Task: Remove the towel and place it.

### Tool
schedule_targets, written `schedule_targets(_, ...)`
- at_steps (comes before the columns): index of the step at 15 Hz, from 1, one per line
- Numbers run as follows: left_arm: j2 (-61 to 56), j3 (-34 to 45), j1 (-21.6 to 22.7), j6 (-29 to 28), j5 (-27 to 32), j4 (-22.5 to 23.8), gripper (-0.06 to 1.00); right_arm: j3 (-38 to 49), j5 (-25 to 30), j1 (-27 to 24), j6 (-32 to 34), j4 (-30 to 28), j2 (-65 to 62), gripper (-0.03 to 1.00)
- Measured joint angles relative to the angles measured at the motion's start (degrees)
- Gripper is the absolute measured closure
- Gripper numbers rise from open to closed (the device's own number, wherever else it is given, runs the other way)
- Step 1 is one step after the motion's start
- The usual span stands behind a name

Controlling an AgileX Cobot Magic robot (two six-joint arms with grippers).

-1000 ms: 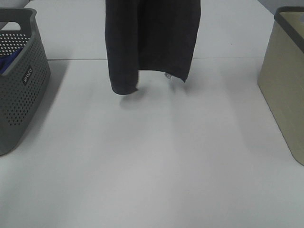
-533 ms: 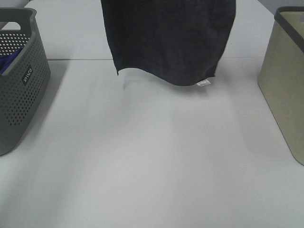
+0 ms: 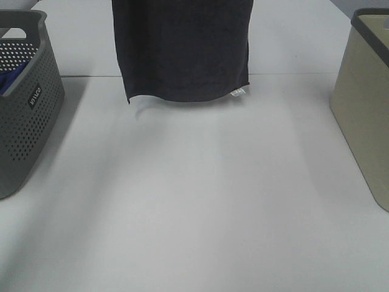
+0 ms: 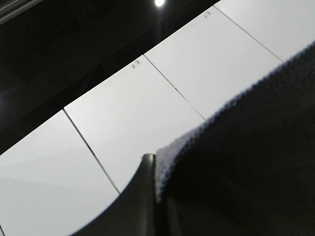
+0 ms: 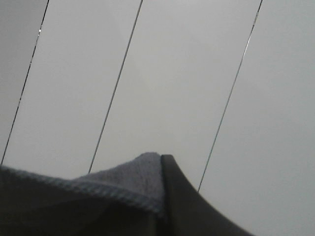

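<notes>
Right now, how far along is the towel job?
Done: the towel hangs lifted above the table. In hand: the left gripper and right gripper are both shut on its edge. Left: placing it; it lies in neither the grey basket nor the beige basket.

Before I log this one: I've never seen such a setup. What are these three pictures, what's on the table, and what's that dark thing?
It is a robot with two arms, each ending in jaws. The wide picture comes from a camera mounted high, looking down at a table. The other two come from cameras on the wrists, looking along the jaws. On the table stand a grey basket at the left, with something blue inside, and a beige basket at the right. The dark thing is a towel hanging over the table. The arms are outside the wide picture, but the wrist views show the left jaws and the right jaws each shut on its edge.
</notes>
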Motion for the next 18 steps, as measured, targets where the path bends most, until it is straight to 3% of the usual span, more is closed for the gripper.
schedule_targets(6,7.05,-7.05,2.86,-2.69,0.00,-0.06,0.94,-4.41,-2.06,0.00,0.00,0.00,6.93,0.95)
schedule_targets(18,9.74,-7.33,2.86,-3.55,2.52,1.55,0.94,-4.41,-1.38,-2.58,0.00,1.78,8.65,0.95)
